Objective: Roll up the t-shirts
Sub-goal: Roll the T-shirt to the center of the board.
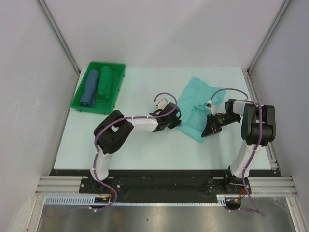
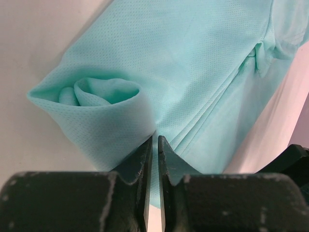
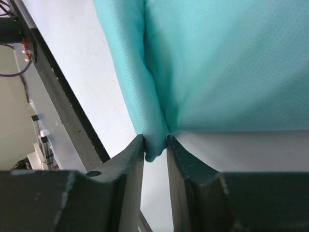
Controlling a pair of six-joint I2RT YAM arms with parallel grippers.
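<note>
On the table [image 1: 145,150], right of centre, the mint shirt [image 1: 195,101] is pinched at its near hem by the left claw [image 1: 176,117], with the right claw [image 1: 211,127] part open around it (a small curl is seen there). Its length is laid away from both.

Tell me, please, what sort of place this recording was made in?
Probably a lab robot cell: grey panel walls on metal posts enclose a pale table, with the left arm and right arm bolted to a rail at its near edge.
</note>
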